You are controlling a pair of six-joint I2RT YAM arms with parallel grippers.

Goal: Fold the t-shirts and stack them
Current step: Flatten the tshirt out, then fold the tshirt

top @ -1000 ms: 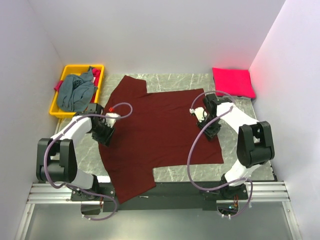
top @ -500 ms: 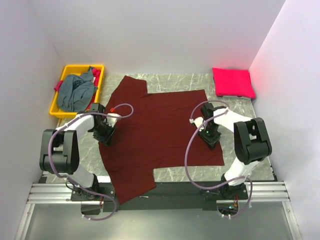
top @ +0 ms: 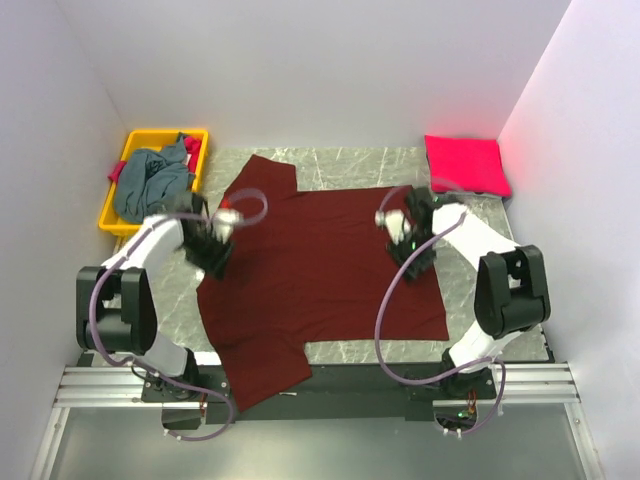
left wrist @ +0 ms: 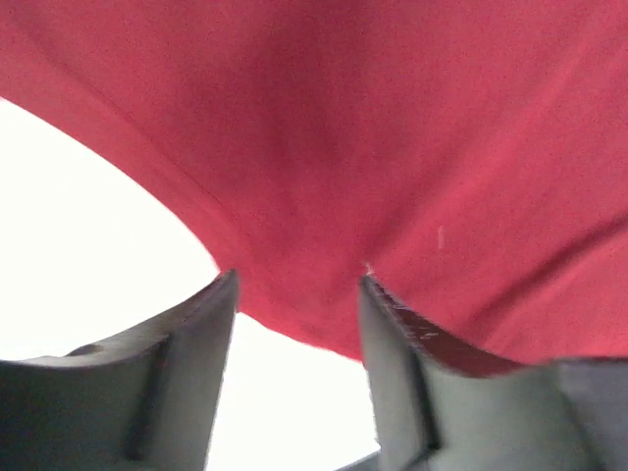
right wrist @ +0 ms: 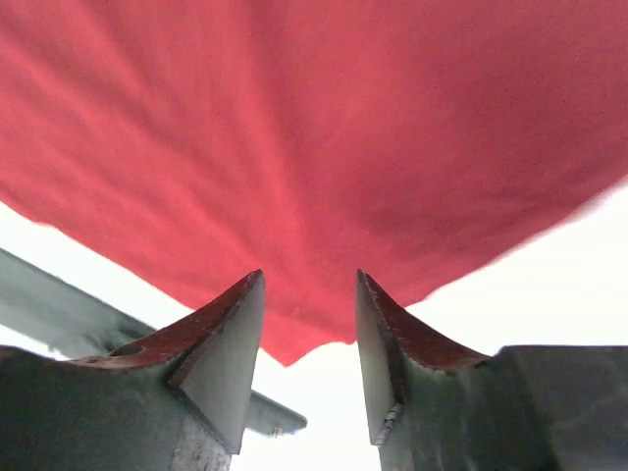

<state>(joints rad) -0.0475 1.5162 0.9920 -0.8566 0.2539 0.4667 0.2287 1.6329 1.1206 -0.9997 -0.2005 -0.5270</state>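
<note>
Now | left tool point(left wrist: 297, 279) part-open, maroon t-shirt point(top: 320, 270) edge btwn tips | right tool point(right wrist: 309, 278) same, opp. edge

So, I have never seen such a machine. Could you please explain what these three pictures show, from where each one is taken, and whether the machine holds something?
These are two robot arms, each ending in a two-finger gripper. The wide picture looks down from above. In it the left arm and right arm reach over a maroon t-shirt spread flat on the marble table. A yellow bin at the far left holds a crumpled grey-blue shirt. A folded pink-red shirt lies at the far right. The other two pictures come from cameras on the wrists. The left gripper and right gripper each have jaws standing apart at the shirt's edge, so nothing is clamped.
</note>
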